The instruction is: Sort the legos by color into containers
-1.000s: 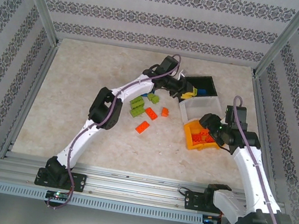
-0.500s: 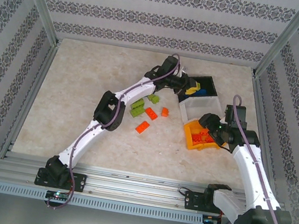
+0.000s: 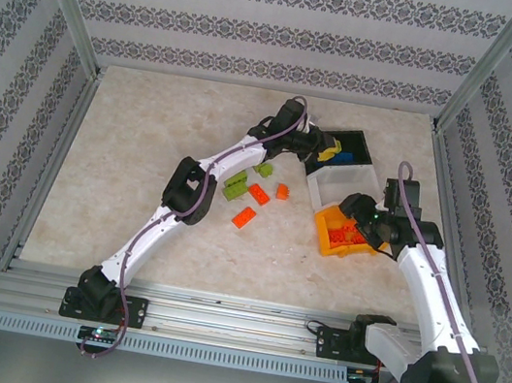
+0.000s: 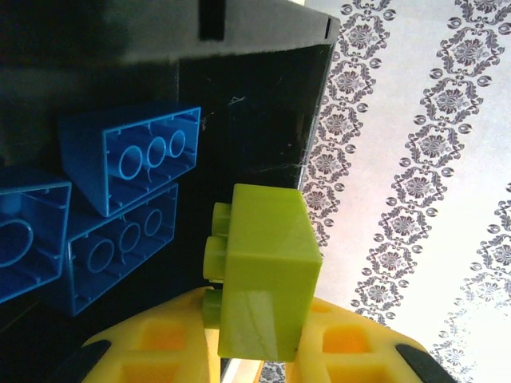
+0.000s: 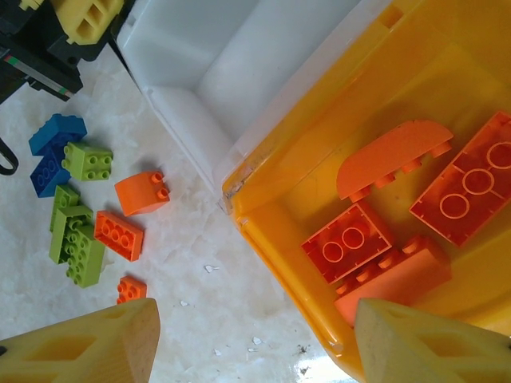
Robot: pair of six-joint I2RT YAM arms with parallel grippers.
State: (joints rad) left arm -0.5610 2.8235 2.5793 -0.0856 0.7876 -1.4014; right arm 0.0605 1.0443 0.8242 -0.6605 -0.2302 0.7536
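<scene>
Mid-sort, with loose bricks (image 5: 80, 231) left of the white bin (image 5: 207, 48). Just beyond it, over the black bin (image 4: 263, 104) of blues, grips a green brick (image 4: 263, 271) in the closed left claw (image 4: 251, 351); likely belongs in white. On its near side, holds the right claw (image 5: 255, 343) wide and empty over the orange bin (image 5: 375, 88).

No legible text, label, brand, number or sign is appearing in any of the views.
</scene>
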